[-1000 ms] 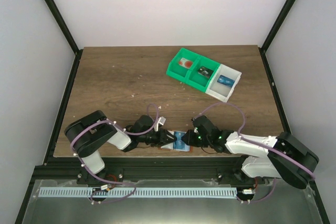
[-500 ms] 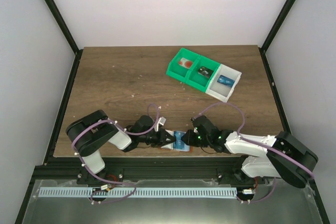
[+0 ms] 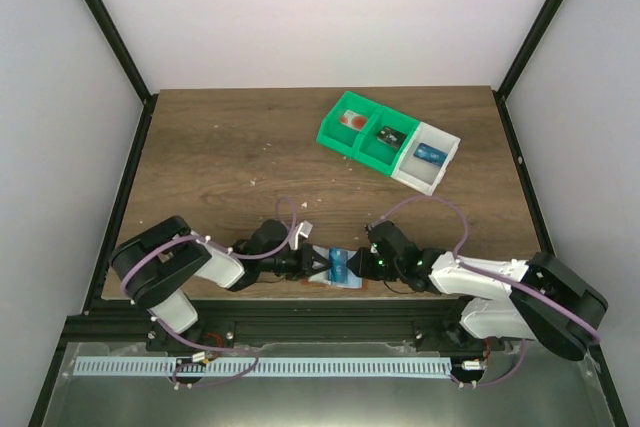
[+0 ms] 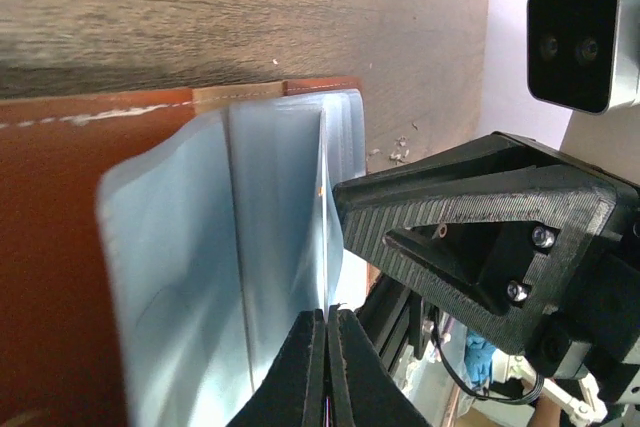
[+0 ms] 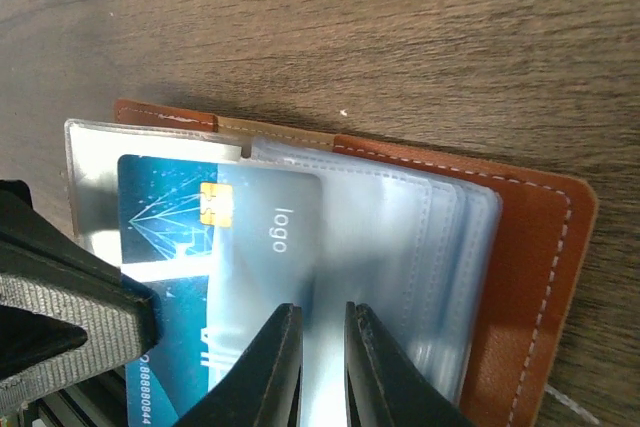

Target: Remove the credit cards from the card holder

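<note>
Right wrist, reddish-brown card holder point(image 5: 540, 247) lying open, blue card point(image 5: 240, 247) in clear sleeve point(image 5: 90, 177)

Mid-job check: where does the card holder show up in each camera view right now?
Top external: card holder low in the centre, at the near edge of the table.
Left wrist: its brown cover fills the left side, seen up close.
Right wrist: it spans the middle, with the brown cover on the right.
Shared landmark: the pale plastic sleeves fanning out of the cover.
</note>
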`<state>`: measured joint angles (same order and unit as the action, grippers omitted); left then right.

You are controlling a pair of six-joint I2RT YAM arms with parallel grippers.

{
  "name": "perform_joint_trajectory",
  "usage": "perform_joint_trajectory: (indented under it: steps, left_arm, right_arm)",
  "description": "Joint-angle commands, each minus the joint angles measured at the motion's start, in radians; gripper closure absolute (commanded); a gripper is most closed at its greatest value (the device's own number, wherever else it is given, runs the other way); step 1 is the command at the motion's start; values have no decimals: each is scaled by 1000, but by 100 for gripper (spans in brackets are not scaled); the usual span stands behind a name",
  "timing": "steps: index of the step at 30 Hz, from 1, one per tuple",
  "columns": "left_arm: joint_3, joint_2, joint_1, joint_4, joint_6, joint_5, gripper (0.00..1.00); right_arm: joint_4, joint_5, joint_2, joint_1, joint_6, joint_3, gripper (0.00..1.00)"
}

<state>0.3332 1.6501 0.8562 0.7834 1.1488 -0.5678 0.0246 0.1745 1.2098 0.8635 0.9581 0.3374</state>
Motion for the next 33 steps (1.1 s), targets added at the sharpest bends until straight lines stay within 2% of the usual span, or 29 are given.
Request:
perform_joint_trajectory:
  steps: [1, 12, 19, 22, 27, 33]
  left_arm:
    - [-33, -51, -10, -11, -13, 37, 100]
    - [-70, -221, -43, -136, -27, 119, 100]
    - [-107, -396, -62, -211, 8, 207, 100]
    - [-109, -461, -69, -232, 23, 225, 100]
    - [-106, -547, -72, -209, 56, 220, 100]
    - [-109, -596, -73, -127, 119, 210, 100]
  right_arm:
    - [-57, -35, -3, 0, -2, -19, 85]
    - [-42, -22, -20, 0, -10, -9, 85]
    - [-45, -17, -128, 0, -2, 44, 85]
    - [9, 7, -209, 0, -2, 44, 80]
    - [109, 33, -321, 0, 18, 35, 63]
    - [179, 89, -303, 0, 93, 60, 53]
